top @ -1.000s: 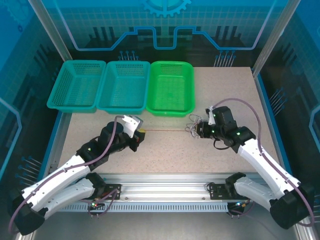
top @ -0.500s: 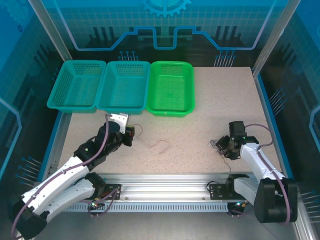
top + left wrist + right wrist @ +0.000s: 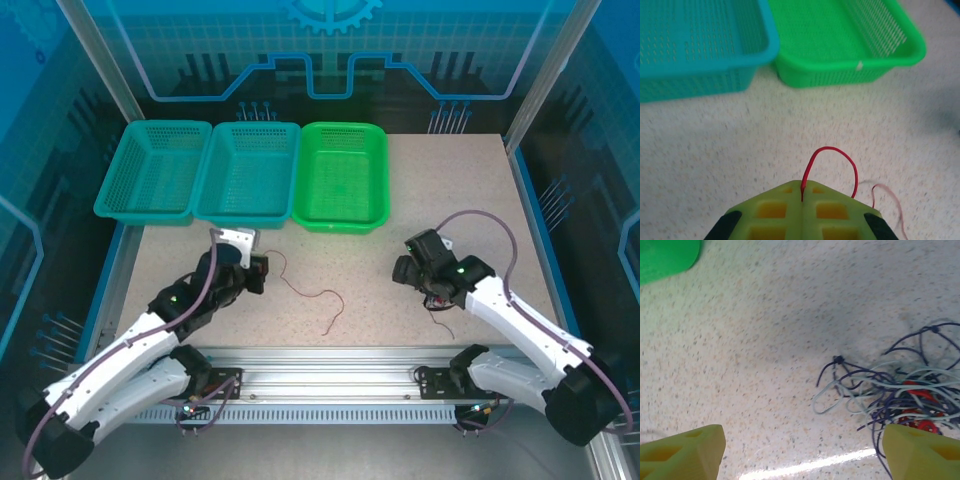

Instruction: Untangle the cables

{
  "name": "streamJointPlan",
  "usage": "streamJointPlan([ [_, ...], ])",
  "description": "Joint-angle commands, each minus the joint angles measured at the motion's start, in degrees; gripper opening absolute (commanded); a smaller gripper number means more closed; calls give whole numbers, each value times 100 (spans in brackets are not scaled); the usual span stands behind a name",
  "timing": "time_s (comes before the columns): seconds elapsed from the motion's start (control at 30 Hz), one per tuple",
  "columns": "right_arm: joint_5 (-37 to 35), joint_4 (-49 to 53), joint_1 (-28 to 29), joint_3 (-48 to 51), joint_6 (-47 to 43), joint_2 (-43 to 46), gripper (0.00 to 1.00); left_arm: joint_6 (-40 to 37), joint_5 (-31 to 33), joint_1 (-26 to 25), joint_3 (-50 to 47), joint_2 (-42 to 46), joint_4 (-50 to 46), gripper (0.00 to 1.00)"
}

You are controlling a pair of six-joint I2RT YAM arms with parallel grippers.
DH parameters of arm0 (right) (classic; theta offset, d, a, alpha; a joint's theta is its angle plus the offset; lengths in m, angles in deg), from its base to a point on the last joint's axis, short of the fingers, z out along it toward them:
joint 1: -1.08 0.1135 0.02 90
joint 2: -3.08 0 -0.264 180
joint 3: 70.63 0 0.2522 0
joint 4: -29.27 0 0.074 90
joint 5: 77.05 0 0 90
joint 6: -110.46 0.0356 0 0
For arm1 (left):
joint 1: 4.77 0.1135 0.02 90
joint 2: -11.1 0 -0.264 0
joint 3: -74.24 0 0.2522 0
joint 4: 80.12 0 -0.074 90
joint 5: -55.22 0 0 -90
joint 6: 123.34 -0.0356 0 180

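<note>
One red cable [image 3: 320, 296] lies loose on the worktop [image 3: 470, 180] in front of the green basket [image 3: 338, 226], in thin wavy curves. Its end is pinched between the closed fingers [image 3: 765, 215] of the left gripper [image 3: 258, 272], which is held well above the worktop and points toward that basket. The other cables [image 3: 910, 390], dark, whitish and red, make a small knot in front of the basket, to its right. The right gripper [image 3: 800, 447] hangs just beside the knot, fingers wide apart and empty. The basket is perforated plastic and the worktop is speckled beige.
</note>
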Motion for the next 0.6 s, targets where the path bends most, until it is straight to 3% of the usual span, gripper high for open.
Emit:
streamJointPlan([
  [0.0, 450, -13, 276, -413, -453, -88, 84, -505, 373, 315, 982, 100, -89, 0],
  [0.13, 1012, -304, 524, -649, -801, 44, 84, -841, -8, 1310, 2010, -402, -195, 0],
  [0.4, 1254, -351, 622, -949, -757, 354, 85, -1148, -738, 3267, 4187, -2100, -128, 0],
  [0.57, 1335, -253, 633, -983, -744, 422, 85, -1011, -694, 4275, 5345, -3370, -33, 0],
])
